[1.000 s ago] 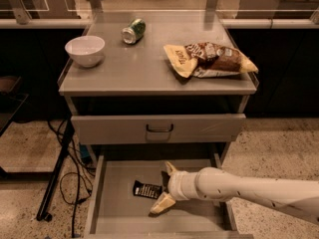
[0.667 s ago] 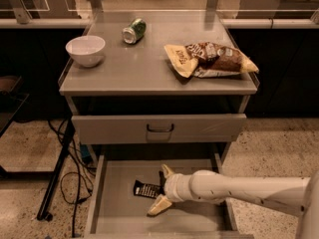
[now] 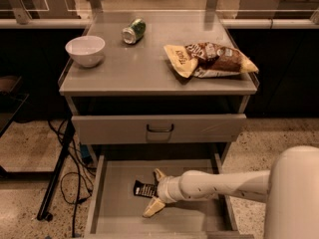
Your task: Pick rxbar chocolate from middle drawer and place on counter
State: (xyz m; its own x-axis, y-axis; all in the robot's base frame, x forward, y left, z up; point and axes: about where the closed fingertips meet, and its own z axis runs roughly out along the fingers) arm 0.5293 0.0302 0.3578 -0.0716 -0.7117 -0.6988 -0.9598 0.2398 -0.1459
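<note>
**Gripper spread around the snack bar in the open drawer**

Nearest you, the robot's white arm reaches in from the right, low over the floor of the open middle drawer. At its tip, the gripper sits inside that drawer with its two tan fingers spread apart. The rxbar chocolate lies flat on the drawer floor with its right end between those fingers. You cannot tell whether either finger touches the wrapper.

Above and behind the gripper, the upper drawer is closed. Its dark loop handle is almost straight above the gripper.

Higher and farther still is the counter. On it, a white bowl stands to the gripper's left and a chip bag lies to its right. A green can lies on its side at the far edge.
</note>
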